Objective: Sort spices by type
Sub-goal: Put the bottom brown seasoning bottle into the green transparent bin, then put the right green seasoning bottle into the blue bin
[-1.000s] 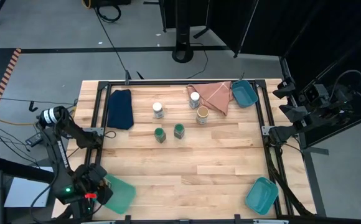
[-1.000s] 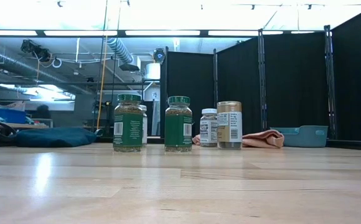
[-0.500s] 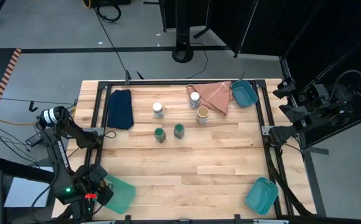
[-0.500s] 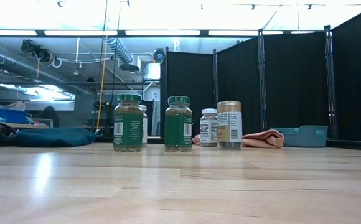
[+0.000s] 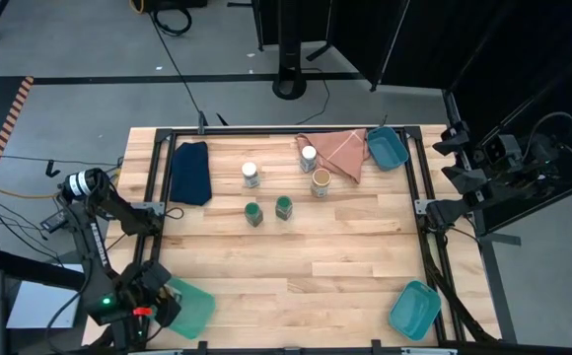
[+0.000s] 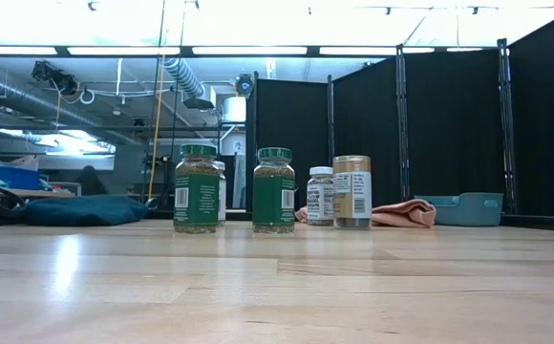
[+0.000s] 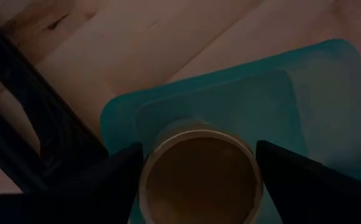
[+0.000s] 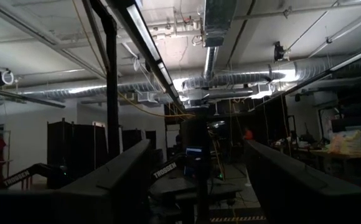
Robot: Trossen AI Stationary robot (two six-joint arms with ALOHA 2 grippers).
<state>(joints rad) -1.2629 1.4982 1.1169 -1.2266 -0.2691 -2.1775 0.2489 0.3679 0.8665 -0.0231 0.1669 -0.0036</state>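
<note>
Five spice jars stand upright on the far half of the table: two with white lids (image 5: 251, 175) (image 5: 309, 155), one with a tan lid (image 5: 321, 181), two with green lids (image 5: 253, 213) (image 5: 283, 207). The sixth, a tan-lidded jar (image 7: 199, 183), sits between the fingers of my left gripper (image 7: 199, 149) over the teal bin (image 7: 317, 93) at the table's near left corner (image 5: 192, 306). My right gripper (image 8: 196, 162) is open; its arm (image 5: 493, 168) is parked beyond the table's right edge and faces the room. My left gripper has the tan-lidded jar pinched between its two fingers (image 7: 115, 180), one on each side of the jar's body just under the lid's rim (image 7: 149, 171). The fingers come from above, pointing down. The jar is upright over the bin's floor; I cannot tell whether its base touches.
A folded dark blue cloth (image 5: 189, 173) lies at the far left and a pink cloth (image 5: 340, 150) at the far middle, beside a second teal bin (image 5: 388, 148). A third bin (image 5: 414, 308) sits at the near right corner. Bare wood covers the table's middle and near part.
</note>
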